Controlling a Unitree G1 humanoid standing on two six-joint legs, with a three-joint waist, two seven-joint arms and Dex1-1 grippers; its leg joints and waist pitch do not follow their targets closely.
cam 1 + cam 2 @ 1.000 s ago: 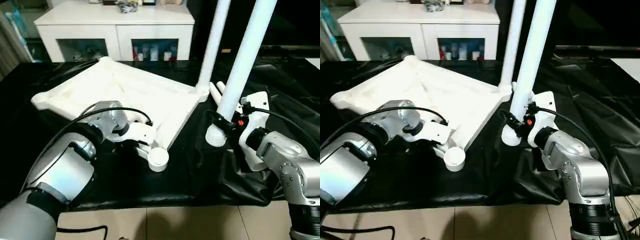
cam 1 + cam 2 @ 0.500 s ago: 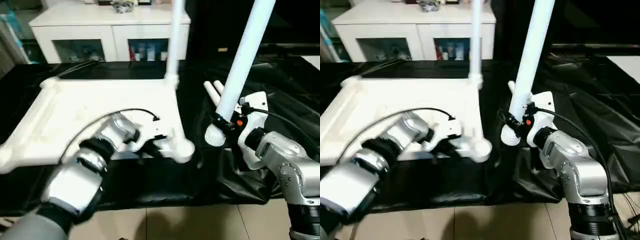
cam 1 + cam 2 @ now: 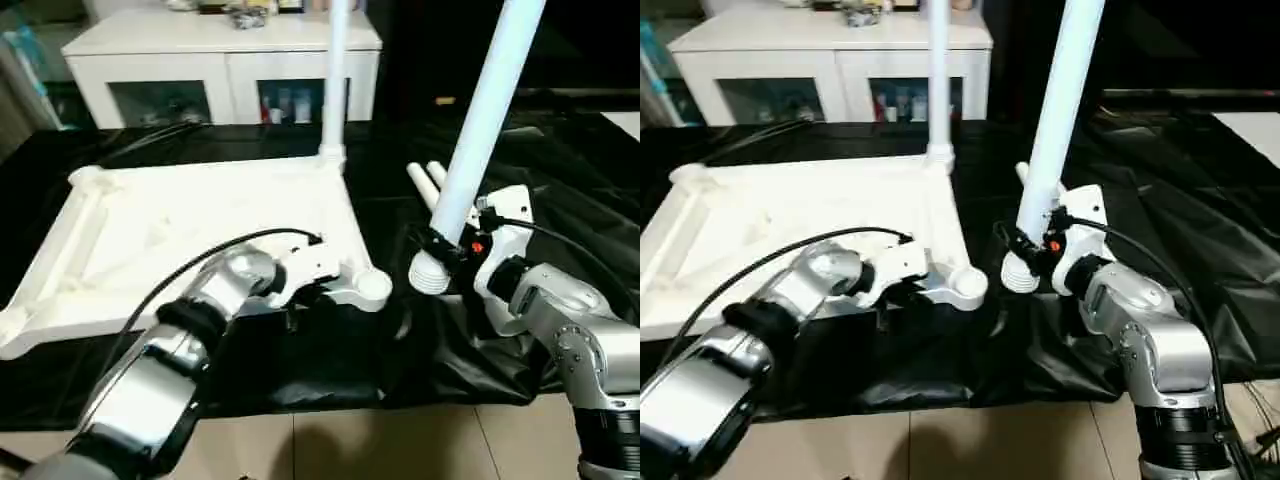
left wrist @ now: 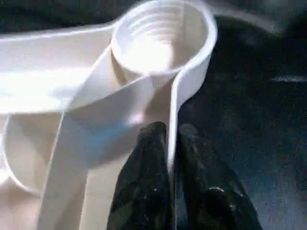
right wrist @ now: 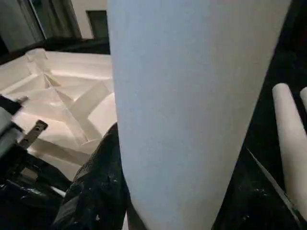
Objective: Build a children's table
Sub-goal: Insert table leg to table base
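Note:
The children's table's white tabletop lies underside up on the black sheet. One white leg stands upright in its far right corner socket. My left gripper is shut on the thin rim beside the empty near right socket; in the left wrist view its black fingers pinch that rim wall under the threaded socket. My right gripper is shut on a second leg, held nearly upright and leaning, its ribbed end just right of that socket. Two more legs lie behind.
A white cabinet with glass doors stands behind the work table. The black sheet is wrinkled and bunched under my right arm. The table's front edge runs close below both forearms, with beige floor beyond it.
The tabletop has swung round from a diagonal to square-on, with my left gripper on its rim. Its near right socket now sits closer to the leg in my unmoved right gripper.

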